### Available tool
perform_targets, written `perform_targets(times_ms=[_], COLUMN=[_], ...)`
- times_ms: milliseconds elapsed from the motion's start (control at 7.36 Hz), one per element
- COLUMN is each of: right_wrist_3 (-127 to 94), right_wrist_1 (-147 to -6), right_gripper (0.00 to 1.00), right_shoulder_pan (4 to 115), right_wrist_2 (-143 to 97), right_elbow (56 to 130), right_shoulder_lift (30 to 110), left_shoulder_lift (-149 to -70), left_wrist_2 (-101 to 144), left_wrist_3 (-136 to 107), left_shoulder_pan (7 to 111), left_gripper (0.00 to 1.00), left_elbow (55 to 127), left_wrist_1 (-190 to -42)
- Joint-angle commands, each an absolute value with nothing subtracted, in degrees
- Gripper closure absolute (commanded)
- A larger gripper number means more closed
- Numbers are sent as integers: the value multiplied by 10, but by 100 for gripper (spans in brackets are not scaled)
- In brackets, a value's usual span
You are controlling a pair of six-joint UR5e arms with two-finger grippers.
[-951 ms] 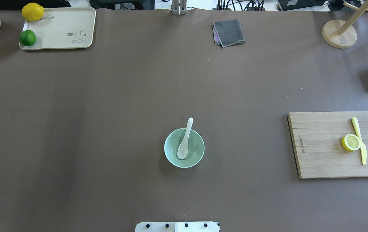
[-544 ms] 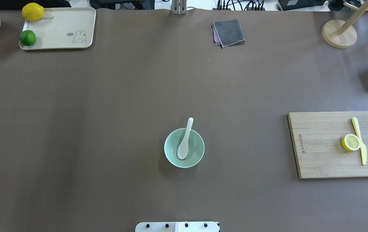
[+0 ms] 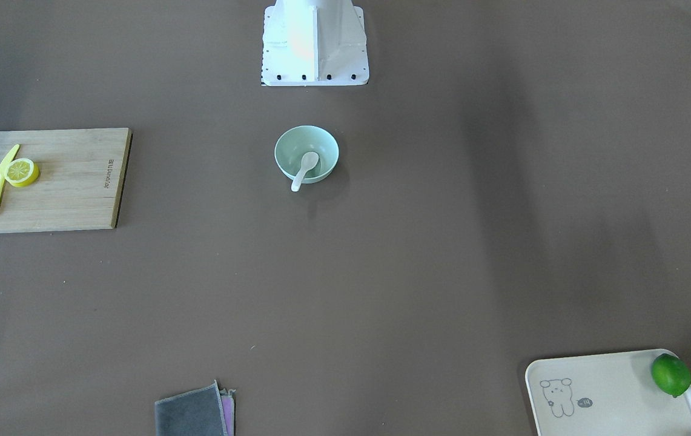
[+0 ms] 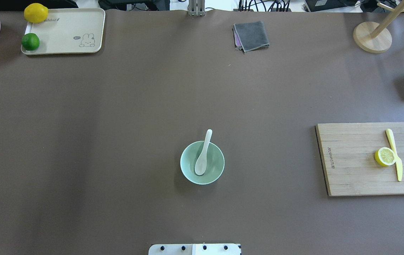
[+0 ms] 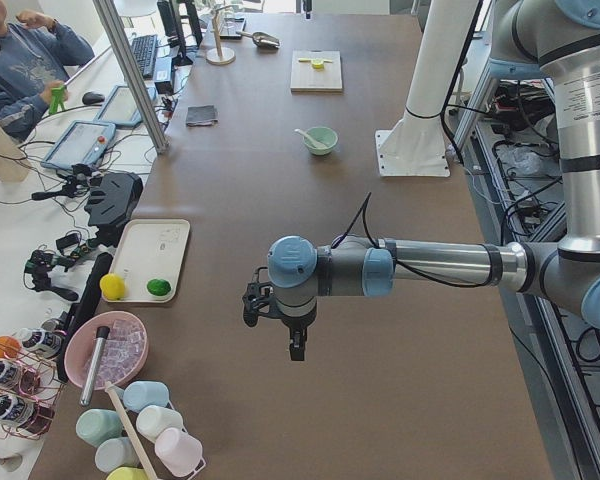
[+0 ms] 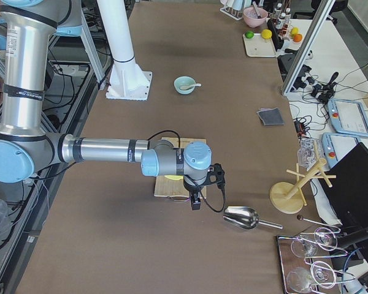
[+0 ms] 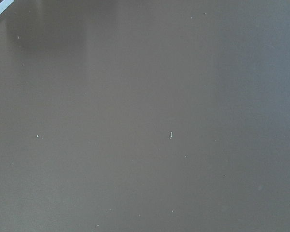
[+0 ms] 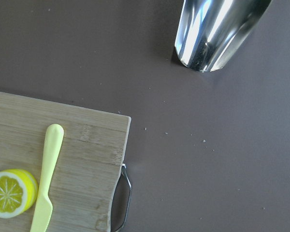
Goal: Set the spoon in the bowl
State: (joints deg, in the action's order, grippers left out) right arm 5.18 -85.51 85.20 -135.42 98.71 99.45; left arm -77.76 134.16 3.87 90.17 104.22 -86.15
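Since nothing on the worktop differs from a second ago, the only change worth noting is a slow movement of the left arm, and I judge the task finished. The spoon (image 4: 203,152) lies in the bowl (image 4: 218,170), its scoop on the bowl floor and its handle leaning over the far rim and jutting past it. Both arms are well apart from it. The left arm (image 5: 420,265) hangs over bare worktop at the left end, and the right arm (image 6: 110,150) hangs at the right end above the edge of the cutting board (image 4: 357,159) and close to the metal scoop (image 8: 215,34). Their jaws show only in the side views, so I cannot tell whether they are wide or narrow. The bowl stands mid-worktop, near the robot's base plate (image 4: 194,249), with open brown surface on every side. The board with its yellow knife (image 4: 394,154) and lemon half (image 4: 385,156) sits to the right, the tray (image 4: 67,32) far left and the grey cloth (image 4: 251,35) at the far edge. The overhanging handle is the one thing a low pass could catch.
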Motion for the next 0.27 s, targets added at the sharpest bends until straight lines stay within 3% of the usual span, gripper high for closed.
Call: perform_targets(times_ms=[0, 136], right_wrist_3=[52, 52], right_wrist_1=[-855, -855], right_gripper=[0, 0], right_shoulder_pan=[851, 851], right_wrist_2=[-1354, -1354], right_elbow=[987, 987], right_shoulder_lift=[995, 995], left_shoulder_lift=[-777, -777], left_wrist_2=[1317, 1318], left_wrist_3=[107, 107], left_shoulder_pan=[902, 902], left_gripper=[2, 2], left_elbow=[1041, 1041], left_wrist_1=[-861, -861])
